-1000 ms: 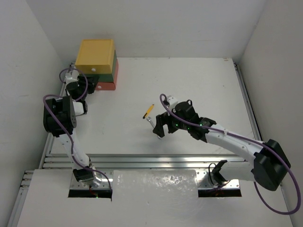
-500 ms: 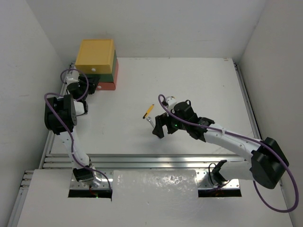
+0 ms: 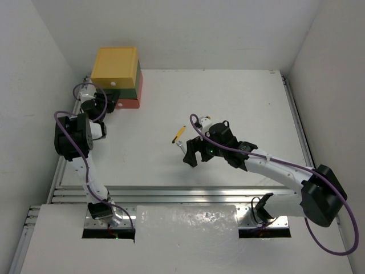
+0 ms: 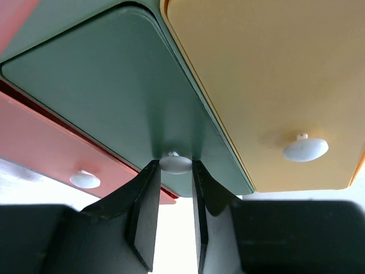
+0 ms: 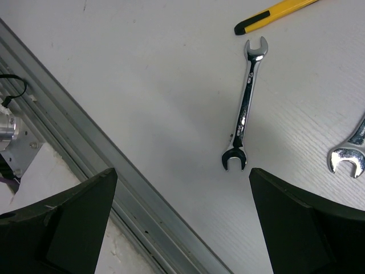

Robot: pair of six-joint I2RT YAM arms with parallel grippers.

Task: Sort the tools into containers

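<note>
The left end effector [image 4: 175,177] is pinching the small white knob [image 4: 175,164] on the front of the dark green drawer [image 4: 102,91], its two dark fingers [image 4: 145,211] nearly closed and pressing the knob from either side. In the left wrist view the green drawer is sitting between the yellow drawer [image 4: 256,74] at upper right and the red-orange drawer [image 4: 45,142] at lower left, each showing a white knob of its own. From above, the three drawers are standing stacked in the upper left corner of the surface [image 3: 228,103], yellow on top. The left arm is rising from its base at lower left and running up the left edge of the frame, bending sharply at the elbow and reaching its wrist to the drawer fronts.

The right end effector [image 5: 181,171] is hanging wide open over the middle of the surface, gripping nothing and touching nothing. Between its spread fingers [image 5: 63,222] a small silver wrench [image 5: 245,114] is lying flat, pointing toward the upper edge of the right wrist view. A second silver wrench [image 5: 351,154] is showing partly at the right edge, well apart from the first. The yellow-black utility knife [image 5: 274,14] is lying just beyond the first wrench's upper end, close but not touching. An aluminium rail [image 5: 102,171] is crossing the lower left of that view. The right arm is stretching from its base at lower right diagonally toward the centre of the frame, wrist turned downward above the wrenches.
</note>
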